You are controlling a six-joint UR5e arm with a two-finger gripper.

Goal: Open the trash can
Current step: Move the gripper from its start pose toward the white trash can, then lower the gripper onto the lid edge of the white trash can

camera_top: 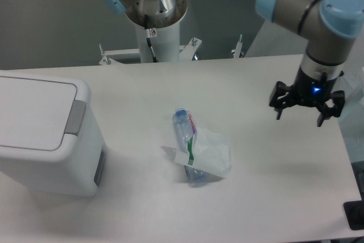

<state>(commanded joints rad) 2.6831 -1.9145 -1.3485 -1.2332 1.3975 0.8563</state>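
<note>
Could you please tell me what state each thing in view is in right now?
trash can: upright, lid shut flat.
push bar: not pressed, nothing touching it.
gripper: open, empty, above the table's right side.
plastic bag: lying on the table, crumpled.
blue bottle: sticking out of the bag.

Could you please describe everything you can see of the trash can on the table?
The trash can is a large white boxy bin, apparently plastic, with rounded corners. Its flat white lid is shut, and a grey rectangular push bar sits at the lid's right edge. A greyish panel shows low on its right side. It stands upright at the table's left end, partly cut off by the frame. Only the table touches it.
</note>
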